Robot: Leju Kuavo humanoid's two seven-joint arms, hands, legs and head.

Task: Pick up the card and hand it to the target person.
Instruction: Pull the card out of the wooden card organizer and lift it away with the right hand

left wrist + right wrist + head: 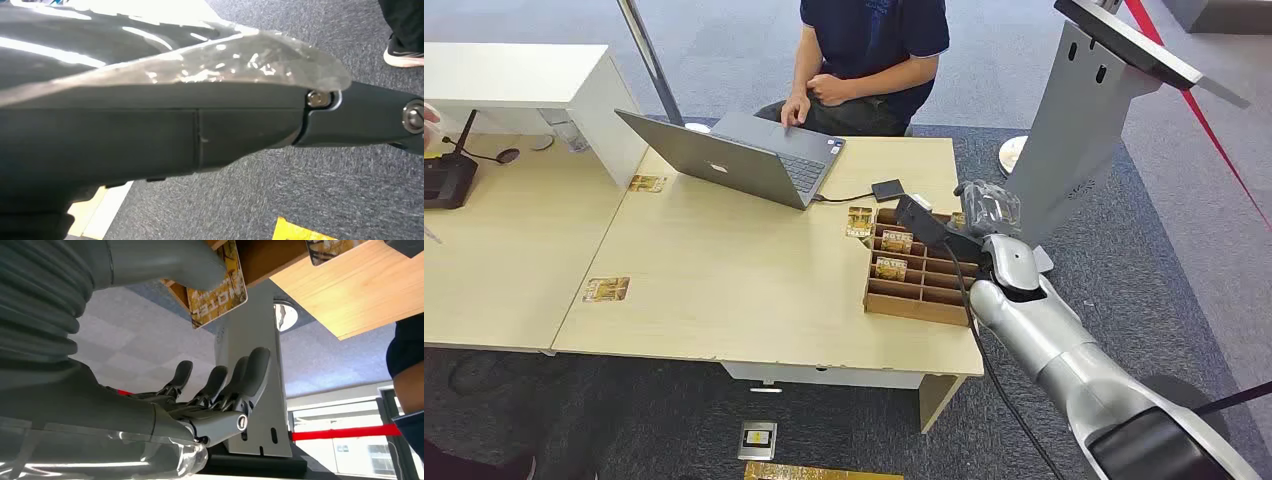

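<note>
Pickup not yet made; handover outstanding.
Right robot hand (220, 390), fingers spread and holding nothing, hovers by the wooden tray (916, 300) on the table (724, 290); nearest card (218, 287) remains slotted there.

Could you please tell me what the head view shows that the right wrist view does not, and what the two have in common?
Head view alone: the laptop, the wooden card tray with its compartments, and loose cards on the table.

Right wrist view alone: the right hand with its fingers apart, holding nothing, and a card's lettering beside the thumb.

Both: the seated person, the grey stand, the red barrier tape.
</note>
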